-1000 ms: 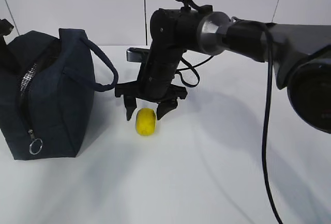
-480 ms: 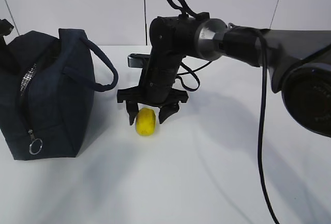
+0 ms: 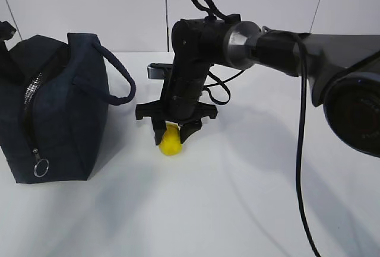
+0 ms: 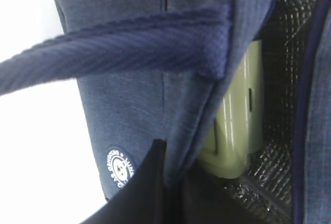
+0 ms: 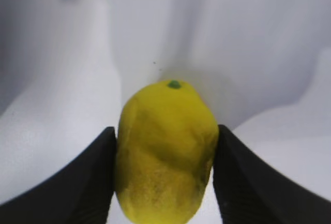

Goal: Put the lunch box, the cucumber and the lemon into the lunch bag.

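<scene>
Now the right arm reaches in, wrist bent straight down, right gripper (image 3: 173, 132) pinching the lemon (image 3: 171, 141) between its fingers.

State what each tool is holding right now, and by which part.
The right tool has closed on the lemon, its fingers against the two long sides. The left tool pinches the lunch bag by the edge of its opening.

right gripper (image 3: 173, 133): lower than a second ago, down at table level | jaws: narrowed from a wide straddle onto the lemon (image 3: 171, 140) | fingers: now touching both its sides
</scene>
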`<state>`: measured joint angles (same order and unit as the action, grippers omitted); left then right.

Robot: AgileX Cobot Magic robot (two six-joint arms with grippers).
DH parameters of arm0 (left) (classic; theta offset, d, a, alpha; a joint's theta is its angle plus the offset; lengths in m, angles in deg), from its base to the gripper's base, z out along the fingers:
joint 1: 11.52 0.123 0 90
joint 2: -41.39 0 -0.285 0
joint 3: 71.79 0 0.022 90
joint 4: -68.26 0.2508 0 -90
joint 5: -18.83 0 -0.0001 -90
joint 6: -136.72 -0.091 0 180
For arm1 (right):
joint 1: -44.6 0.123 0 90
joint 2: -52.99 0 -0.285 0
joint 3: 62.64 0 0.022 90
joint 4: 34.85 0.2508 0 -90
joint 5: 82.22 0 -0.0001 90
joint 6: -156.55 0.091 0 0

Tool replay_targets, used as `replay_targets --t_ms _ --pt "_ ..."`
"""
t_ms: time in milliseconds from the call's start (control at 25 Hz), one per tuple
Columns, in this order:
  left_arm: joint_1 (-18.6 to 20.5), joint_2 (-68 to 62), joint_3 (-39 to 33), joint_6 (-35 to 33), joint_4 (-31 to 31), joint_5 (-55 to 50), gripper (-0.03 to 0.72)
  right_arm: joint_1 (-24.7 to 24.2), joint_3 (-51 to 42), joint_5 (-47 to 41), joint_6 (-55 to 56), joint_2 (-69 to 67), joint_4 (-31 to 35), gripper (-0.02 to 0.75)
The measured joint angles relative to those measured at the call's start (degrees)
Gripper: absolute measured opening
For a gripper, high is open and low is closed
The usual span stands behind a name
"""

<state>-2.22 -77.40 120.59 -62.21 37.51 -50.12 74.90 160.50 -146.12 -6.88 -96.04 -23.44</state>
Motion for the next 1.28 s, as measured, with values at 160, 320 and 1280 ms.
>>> replay_targets --t_ms 160,320,1280 --pt "0.1 0.0 0.0 0.0 -0.9 0.0 -0.015 0.0 0.0 -0.5 0.0 0.0 -0.3 0.365" --pt "0.1 0.0 0.0 0.0 -1.2 0.0 -0.015 0.0 0.0 -2.8 0.0 0.0 -0.3 0.356" --pt "0.1 0.0 0.0 -0.6 -1.4 0.3 -0.015 0.0 6.2 -6.5 -5.5 10.9 3.9 0.354"
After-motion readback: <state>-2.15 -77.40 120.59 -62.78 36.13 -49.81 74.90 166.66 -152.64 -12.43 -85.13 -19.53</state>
